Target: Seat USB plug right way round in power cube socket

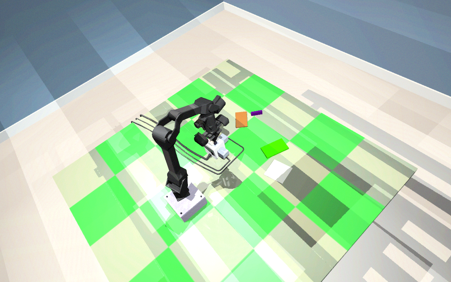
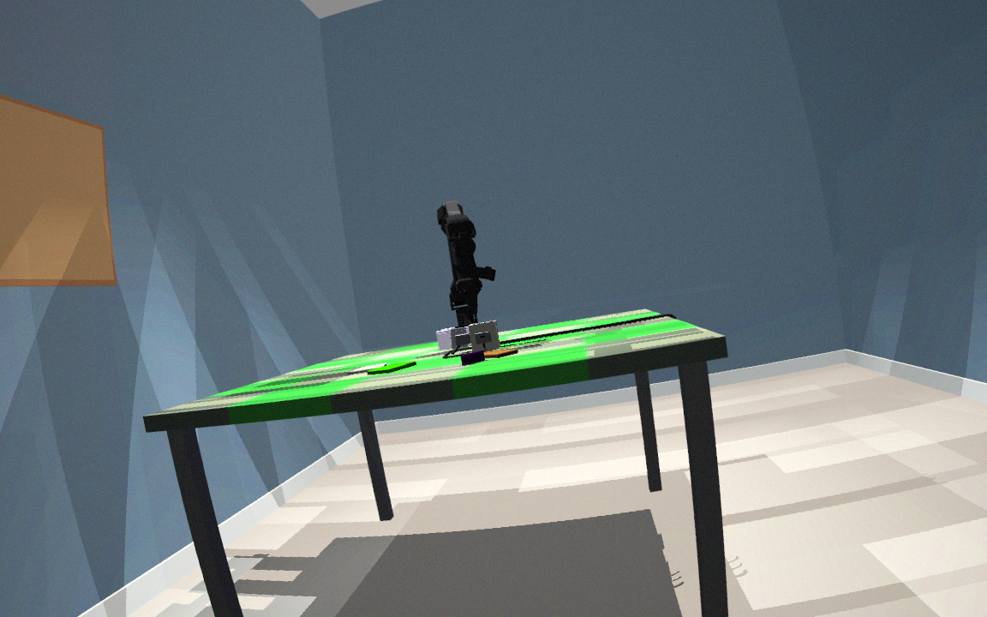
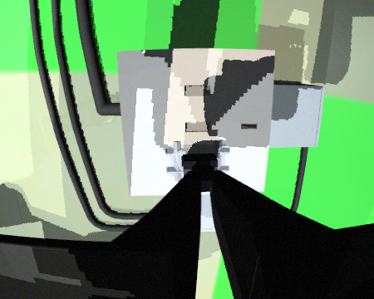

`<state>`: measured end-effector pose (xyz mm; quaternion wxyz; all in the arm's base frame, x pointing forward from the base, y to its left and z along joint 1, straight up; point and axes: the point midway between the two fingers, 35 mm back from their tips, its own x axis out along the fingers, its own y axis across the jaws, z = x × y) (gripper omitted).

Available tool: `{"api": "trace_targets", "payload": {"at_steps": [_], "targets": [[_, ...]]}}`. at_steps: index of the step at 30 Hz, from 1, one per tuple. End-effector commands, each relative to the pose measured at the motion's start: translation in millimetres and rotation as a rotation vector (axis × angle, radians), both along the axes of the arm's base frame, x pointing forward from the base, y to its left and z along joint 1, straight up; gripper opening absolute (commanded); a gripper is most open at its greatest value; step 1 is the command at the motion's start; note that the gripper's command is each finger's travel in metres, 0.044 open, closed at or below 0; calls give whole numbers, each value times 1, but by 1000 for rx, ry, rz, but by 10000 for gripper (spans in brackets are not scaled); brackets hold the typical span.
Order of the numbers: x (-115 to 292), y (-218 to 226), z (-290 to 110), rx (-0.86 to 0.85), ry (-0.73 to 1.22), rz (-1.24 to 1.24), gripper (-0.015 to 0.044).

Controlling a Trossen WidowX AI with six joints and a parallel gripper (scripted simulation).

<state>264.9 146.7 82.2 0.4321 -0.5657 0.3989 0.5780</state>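
Power cube (image 3: 199, 116): rigid white block directly below the fingers, likely heavy enough to stay put under a straight pull. Gripper (image 3: 205, 163): fingers closed on the USB plug (image 3: 202, 154), which sits at their tips over the cube's top socket. Plug judged small, stiff, smooth; best held by its flat sides, squarely.

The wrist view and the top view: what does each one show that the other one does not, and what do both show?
Only the wrist view shows the slots on top of the power cube and the end effector shut on the small dark plug. Only the top view shows the whole arm with its base, the orange card, the purple stick, the green card and the white card. Both show the cube, the dark cables and the checked green table top.
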Motion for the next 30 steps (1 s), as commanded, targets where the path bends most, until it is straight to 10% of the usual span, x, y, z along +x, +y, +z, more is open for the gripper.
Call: {"api": "trace_targets", "payload": {"at_steps": [1,5,30], "targets": [[0,0,-2,0,2,-3,0],[0,0,0,0,0,0,95],[0,0,7,0,0,0,95]]}}
